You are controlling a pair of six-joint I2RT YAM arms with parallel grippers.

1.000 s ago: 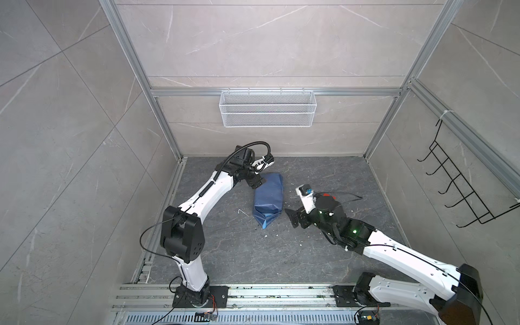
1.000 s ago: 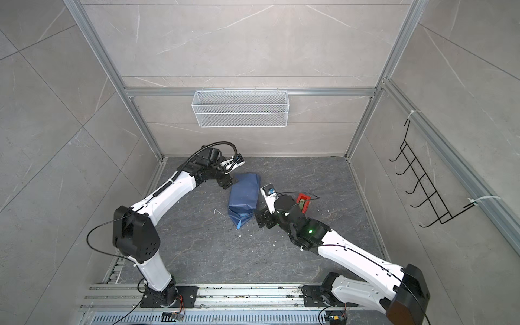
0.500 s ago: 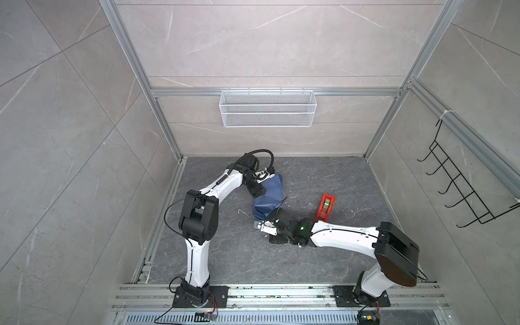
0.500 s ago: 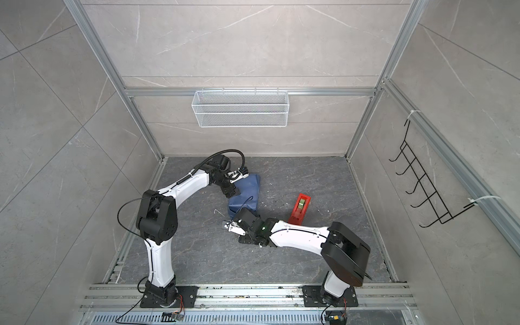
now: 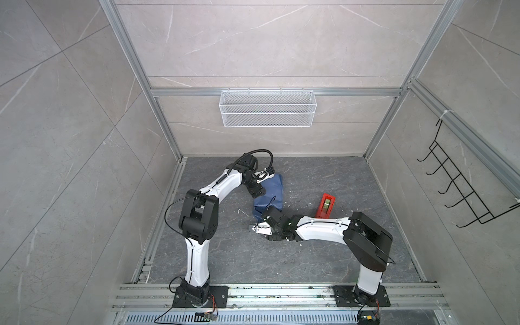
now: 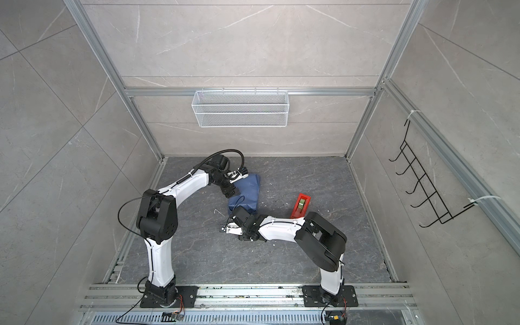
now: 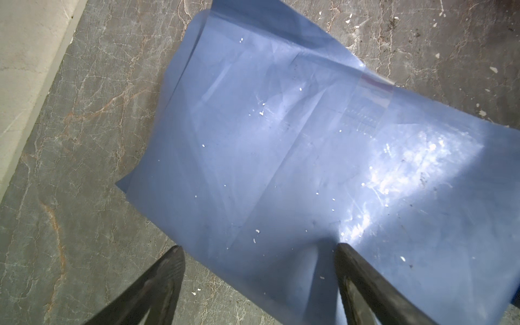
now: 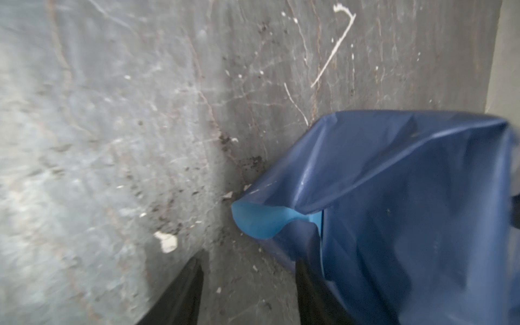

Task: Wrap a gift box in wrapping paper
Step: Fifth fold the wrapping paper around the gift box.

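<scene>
Right claw (image 8: 249, 263) swung over from red tape dispenser (image 5: 326, 205) to loose corner of wrapping paper (image 5: 268, 197), jaws narrowing, nothing pinched yet. Left claw (image 7: 259, 247) wide apart, resting on paper. Gift box hidden inside, left of dispenser. End fold probably next.

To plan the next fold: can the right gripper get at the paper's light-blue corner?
Probably yes: the paper's corner lies just ahead of the right gripper, with only bare floor between.
</scene>
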